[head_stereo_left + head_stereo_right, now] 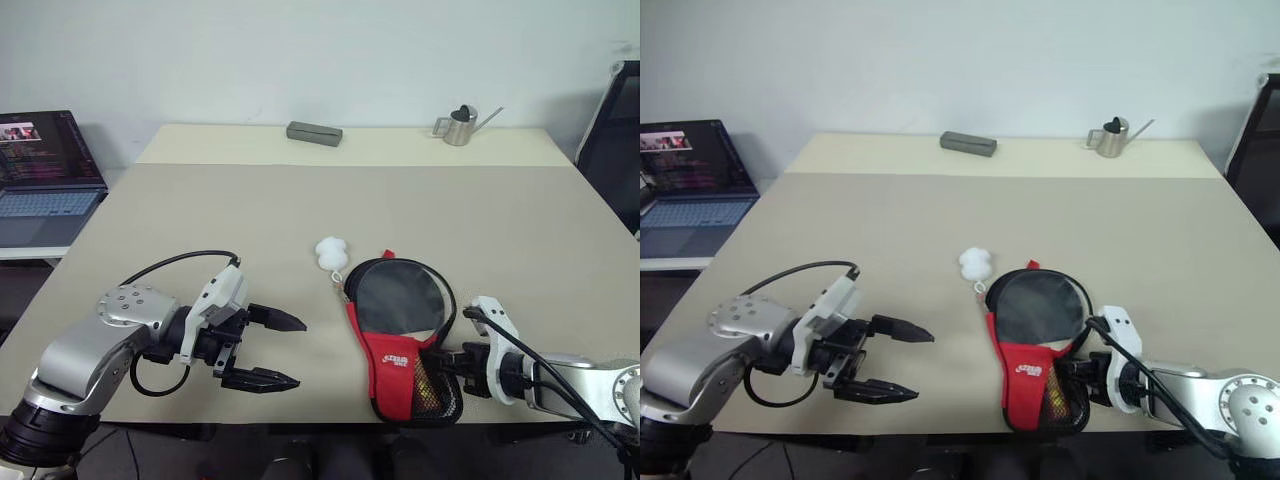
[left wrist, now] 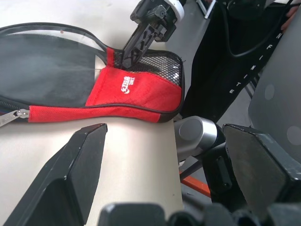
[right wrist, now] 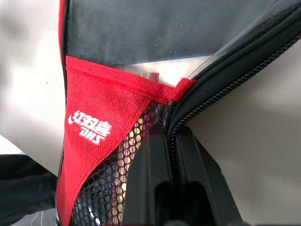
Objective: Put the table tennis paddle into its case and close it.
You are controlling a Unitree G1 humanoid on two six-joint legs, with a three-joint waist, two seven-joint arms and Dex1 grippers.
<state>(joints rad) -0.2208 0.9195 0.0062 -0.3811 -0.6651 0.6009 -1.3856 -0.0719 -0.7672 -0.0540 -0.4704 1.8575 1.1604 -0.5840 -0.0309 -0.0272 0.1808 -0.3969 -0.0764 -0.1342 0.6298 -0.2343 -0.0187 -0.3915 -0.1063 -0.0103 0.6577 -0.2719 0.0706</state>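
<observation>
A pale wall backs a wide beige table (image 1: 300, 210), with an open laptop (image 1: 45, 170) on a side desk off its left edge. Near the table's front edge lies the case (image 1: 395, 350), red panel and mesh pocket toward the robot, its round end unzipped. The table tennis paddle (image 1: 395, 297) sits inside it, black face showing through the opening. The left gripper (image 1: 268, 350) hovers left of the case, well apart, fingers spread wide and holding nothing. The right gripper (image 1: 440, 358) has its fingers pressed together on the case's zipper edge by the mesh pocket. A white pom-pom (image 1: 331, 250) lies just beyond the case. A grey block (image 1: 314, 132) and small metal watering can (image 1: 462, 124) stand at the far edge.
</observation>
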